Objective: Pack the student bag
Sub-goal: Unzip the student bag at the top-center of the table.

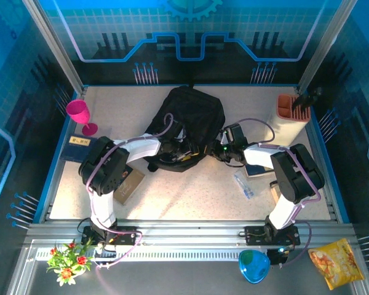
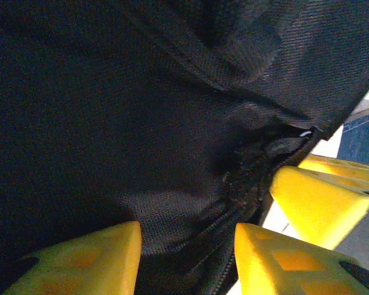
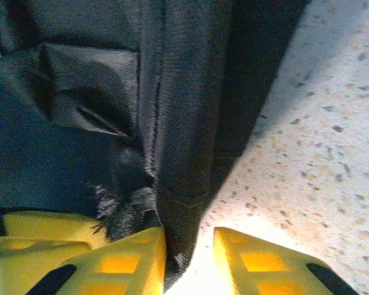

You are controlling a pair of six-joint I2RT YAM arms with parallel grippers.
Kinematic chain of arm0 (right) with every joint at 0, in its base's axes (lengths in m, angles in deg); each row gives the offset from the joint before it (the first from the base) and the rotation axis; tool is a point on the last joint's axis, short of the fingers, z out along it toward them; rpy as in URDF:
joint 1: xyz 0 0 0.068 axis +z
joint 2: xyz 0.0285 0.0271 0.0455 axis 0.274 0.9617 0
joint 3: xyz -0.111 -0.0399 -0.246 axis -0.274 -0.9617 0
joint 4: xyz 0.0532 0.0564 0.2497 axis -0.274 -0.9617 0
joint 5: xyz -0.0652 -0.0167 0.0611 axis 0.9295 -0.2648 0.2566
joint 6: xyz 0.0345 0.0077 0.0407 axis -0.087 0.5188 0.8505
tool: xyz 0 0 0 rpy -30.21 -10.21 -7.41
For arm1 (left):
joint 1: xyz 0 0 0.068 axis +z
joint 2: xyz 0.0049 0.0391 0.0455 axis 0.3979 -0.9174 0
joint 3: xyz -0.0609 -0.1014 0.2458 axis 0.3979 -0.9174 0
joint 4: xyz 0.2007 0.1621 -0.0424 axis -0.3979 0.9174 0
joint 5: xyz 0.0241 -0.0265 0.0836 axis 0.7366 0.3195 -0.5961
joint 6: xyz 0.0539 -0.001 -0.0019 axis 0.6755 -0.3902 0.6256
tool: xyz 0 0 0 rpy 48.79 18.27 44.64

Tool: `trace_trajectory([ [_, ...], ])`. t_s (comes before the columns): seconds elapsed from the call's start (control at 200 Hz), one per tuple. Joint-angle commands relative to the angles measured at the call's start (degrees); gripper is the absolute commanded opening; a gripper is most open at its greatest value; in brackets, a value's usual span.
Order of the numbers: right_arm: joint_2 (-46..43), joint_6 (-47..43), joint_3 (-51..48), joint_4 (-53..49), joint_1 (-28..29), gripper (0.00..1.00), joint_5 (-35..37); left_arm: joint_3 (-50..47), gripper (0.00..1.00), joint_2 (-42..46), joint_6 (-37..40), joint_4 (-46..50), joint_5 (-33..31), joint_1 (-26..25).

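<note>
The student bag (image 1: 187, 120) lay upper centre of the top view on the bench (image 1: 203, 190). The left tool (image 2: 187, 258) had narrow jaws around bag fabric. The right tool (image 3: 189, 258) was closing on an edge fold at the bottom of its view. Judged, the step was opening the bag: pull the two edges apart evenly, keeping the zipper line between them. Counted: one bag, two tools, one pink goblet (image 1: 81, 114), one beige holder (image 1: 292, 117).

No text is legible on any object.
</note>
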Motion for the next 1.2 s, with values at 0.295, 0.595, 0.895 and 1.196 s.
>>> trace_trajectory([
  [0.295, 2.0, 2.0, -1.6, 3.9, -0.4, 0.23, -3.4, 0.4, 0.41, -4.7, -9.9, -12.7, 6.5, -0.9],
  [0.595, 1.6, 2.8, -2.6, 4.6, -0.5, 0.17, -3.5, -0.8, 0.29, -3.6, -9.0, -14.3, 7.5, -0.9],
  [0.895, 1.2, 3.2, -3.3, 5.6, -1.0, 0.16, -3.9, -2.2, 0.29, 0.3, 2.2, -8.6, 5.8, -0.8],
  [1.196, 1.5, 2.9, -3.3, 5.8, -1.1, 0.16, -4.2, 1.2, 0.37, 1.0, 25.1, 1.6, 2.5, -0.7],
])
